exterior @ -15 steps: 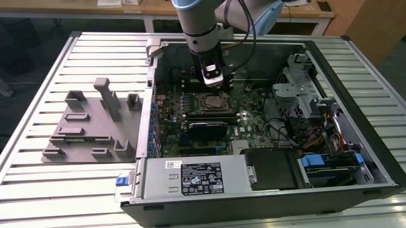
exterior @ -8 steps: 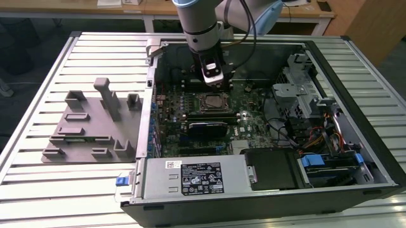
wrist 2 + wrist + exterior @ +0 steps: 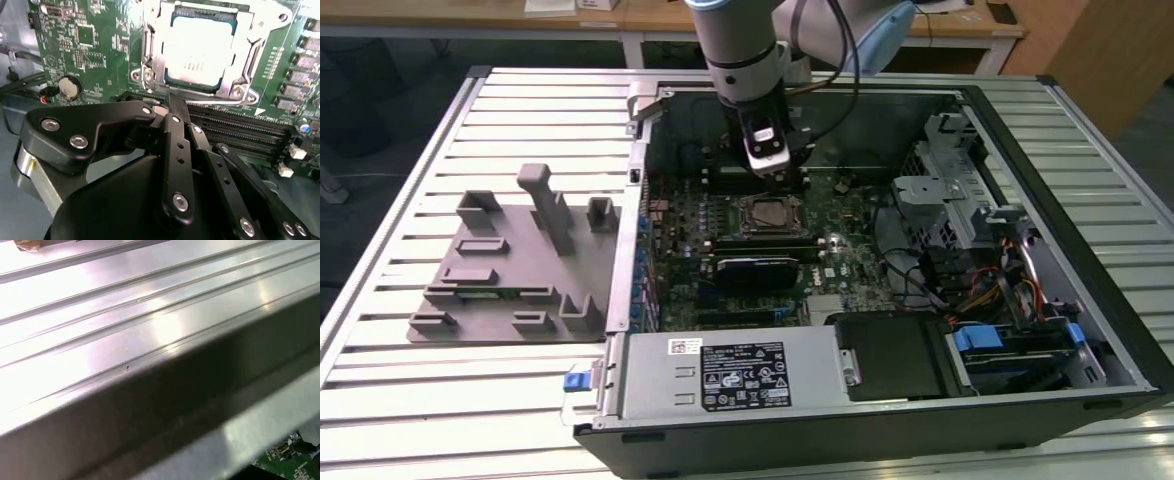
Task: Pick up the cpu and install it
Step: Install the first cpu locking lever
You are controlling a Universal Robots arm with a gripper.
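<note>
The cpu (image 3: 767, 215) lies flat in its socket on the green motherboard (image 3: 854, 265) inside the open computer case. In the second wrist view the cpu (image 3: 200, 47) shows its silver top, framed by the metal socket bracket (image 3: 150, 55). My gripper (image 3: 774, 176) hangs just behind the socket, pointing down into the case. In the second wrist view my gripper (image 3: 175, 101) has its black fingers pressed together, with their tip at the bracket's edge beside the cpu. Nothing is held between them.
A grey plastic fixture (image 3: 520, 270) with slots and posts lies on the ribbed metal table (image 3: 400, 400) at the exterior view's left. A power supply (image 3: 734, 375) and drive bays (image 3: 1014, 345) fill the case front. Memory slots (image 3: 240, 130) run beside the socket.
</note>
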